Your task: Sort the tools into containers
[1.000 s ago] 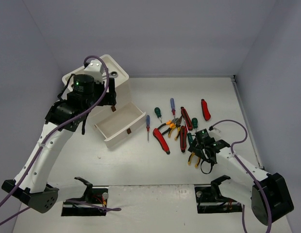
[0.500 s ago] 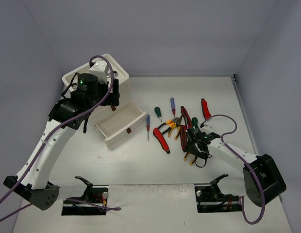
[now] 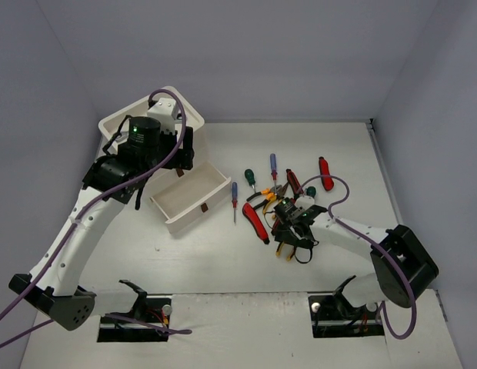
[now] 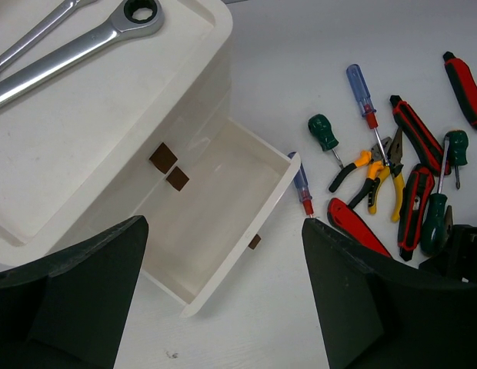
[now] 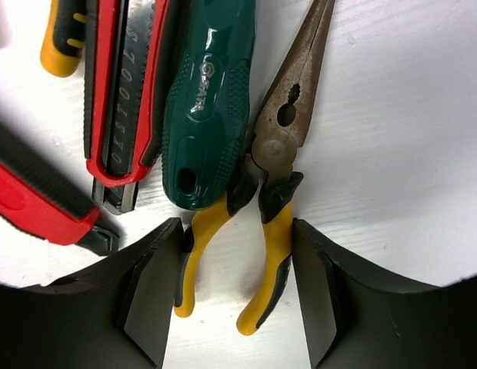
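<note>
From above, tools (image 3: 255, 221) are seen scattered on the white worktop (image 3: 223, 261) beside an open drawer (image 3: 194, 214), with grey walls (image 3: 261, 61) around. Left wrist: the left end effector (image 4: 223, 292) is held wide, empty. Right wrist: the right end effector (image 5: 235, 257) is closed on yellow pliers (image 5: 275, 146); a pick-up is probably in hand, and the pliers are being moved by the handles.

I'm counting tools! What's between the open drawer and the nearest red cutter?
One small blue screwdriver lies between the drawer and that red cutter, clearest in the left wrist view.
</note>
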You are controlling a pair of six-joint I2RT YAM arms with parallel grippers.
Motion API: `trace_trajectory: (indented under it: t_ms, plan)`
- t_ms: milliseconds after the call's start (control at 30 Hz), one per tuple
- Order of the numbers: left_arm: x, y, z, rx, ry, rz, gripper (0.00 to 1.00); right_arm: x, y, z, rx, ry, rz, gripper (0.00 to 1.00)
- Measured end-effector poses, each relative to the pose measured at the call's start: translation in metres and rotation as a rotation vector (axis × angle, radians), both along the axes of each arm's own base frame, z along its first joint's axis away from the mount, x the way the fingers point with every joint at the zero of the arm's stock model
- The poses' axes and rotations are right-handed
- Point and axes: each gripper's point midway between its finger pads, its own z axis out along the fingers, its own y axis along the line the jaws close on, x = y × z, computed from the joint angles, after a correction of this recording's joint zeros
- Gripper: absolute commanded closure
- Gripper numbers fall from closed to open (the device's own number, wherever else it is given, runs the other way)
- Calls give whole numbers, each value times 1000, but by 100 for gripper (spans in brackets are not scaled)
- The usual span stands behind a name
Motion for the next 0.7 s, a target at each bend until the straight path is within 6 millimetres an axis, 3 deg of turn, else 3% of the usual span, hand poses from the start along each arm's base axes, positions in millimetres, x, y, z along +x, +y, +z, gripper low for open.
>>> trace_trajectory:
  t_ms: [133,433,567,700]
  plan:
    - [-1,-2,0,-4,3,-10,22,2,5,12,34,-29,8,100]
    - [2,-6,-6,-11,24,-10,22,28,26,58,137,-169,31,100]
    - [4,-8,-10,-11,37,-11,22,31,31,59,144,-178,41,100]
    - [3,-11,-11,-15,41,-16,22,29,32,46,121,-149,48,96]
